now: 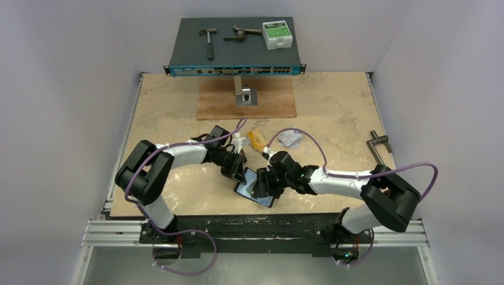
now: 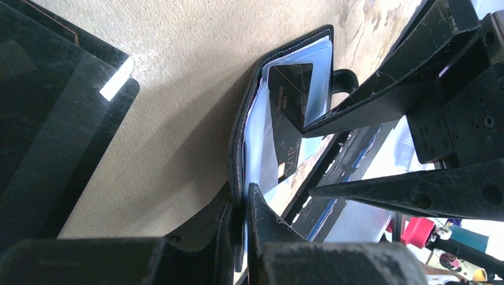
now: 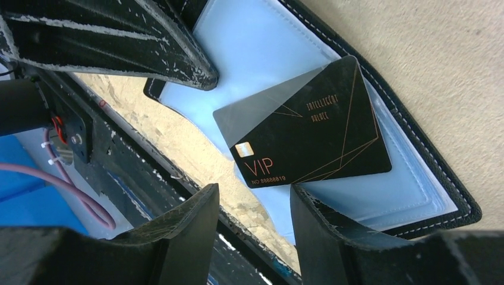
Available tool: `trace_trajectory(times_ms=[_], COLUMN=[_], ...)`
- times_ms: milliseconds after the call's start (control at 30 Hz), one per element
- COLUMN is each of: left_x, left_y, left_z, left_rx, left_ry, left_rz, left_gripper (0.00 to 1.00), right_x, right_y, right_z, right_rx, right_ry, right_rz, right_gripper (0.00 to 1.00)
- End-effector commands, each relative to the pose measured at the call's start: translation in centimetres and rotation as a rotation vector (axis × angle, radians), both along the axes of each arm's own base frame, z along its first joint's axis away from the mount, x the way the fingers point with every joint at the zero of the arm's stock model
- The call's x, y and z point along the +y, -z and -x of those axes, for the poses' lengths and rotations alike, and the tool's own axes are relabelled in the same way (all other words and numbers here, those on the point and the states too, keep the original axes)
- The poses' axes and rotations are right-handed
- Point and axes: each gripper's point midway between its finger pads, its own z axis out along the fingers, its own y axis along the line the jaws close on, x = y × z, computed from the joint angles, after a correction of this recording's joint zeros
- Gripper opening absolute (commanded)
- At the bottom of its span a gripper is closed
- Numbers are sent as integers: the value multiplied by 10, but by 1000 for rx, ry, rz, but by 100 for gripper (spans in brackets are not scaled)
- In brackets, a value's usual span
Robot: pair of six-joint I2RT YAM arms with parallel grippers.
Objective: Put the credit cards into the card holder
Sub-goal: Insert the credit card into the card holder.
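Observation:
The black card holder (image 1: 248, 190) lies open near the table's front edge, its clear pockets (image 3: 261, 47) facing up. My left gripper (image 2: 245, 193) is shut on the holder's stitched edge (image 2: 242, 136). A black credit card (image 3: 315, 136) with gold "VIP" print sits tilted, partly under a clear pocket. My right gripper (image 3: 252, 193) is open just short of that card's lower edge, nothing between its fingers. Farther back on the table, a gold-orange credit card (image 1: 257, 138) and a silver-grey one (image 1: 291, 139) lie loose.
A network switch (image 1: 235, 59) on a wooden board (image 1: 246, 101) stands at the back, carrying a hammer (image 1: 209, 41) and a white-green box (image 1: 276, 34). A black pouch (image 1: 217, 132) lies by the left arm. A metal handle (image 1: 377, 142) sits at the right edge.

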Motion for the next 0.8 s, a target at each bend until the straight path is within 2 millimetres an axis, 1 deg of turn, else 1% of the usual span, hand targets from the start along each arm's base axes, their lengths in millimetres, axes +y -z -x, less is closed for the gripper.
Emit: trace_trajectory(times_ms=[0,67,133,333,400,500,567,633,700,767], left_x=[-6,-6,-5,-2,-2,-1,-1,-1,-1,-1], left_y=[-9,-8,-8,-9,-9,-8,-7,-7,-7,-7], left_z=[-4,-4,-4,-7,-7,-8,-8,-8,-8,-8], left_rx=[-5,-5,-5,-10,-12,-11,-8,-7,-7,-5], left_ry=[8,9,10,5,6,2,3,3,2,4], left_rz=[44,41,41,39,39,35,32,31,31,32], left_gripper=[4,4,4,4,4,4,4,4,4,4], right_x=[8,8,6,-19,-28,-38,-38,-33,-27,-17], right_y=[-9,-9,-13,-31,-35,-38,-39,-35,-31,-28], right_z=[-13,-10,-9,-22,-30,-51,-64,-72,-78,-79], right_rx=[-60,-52,-45,-67,-88,-141,-167,-174,-171,-167], right_ry=[-15,-35,-38,0,29,109,144,157,163,141], right_rz=[2,14,15,26,44,67,78,81,77,43], right_gripper=[48,48,48,50,50,48,41,31,28,29])
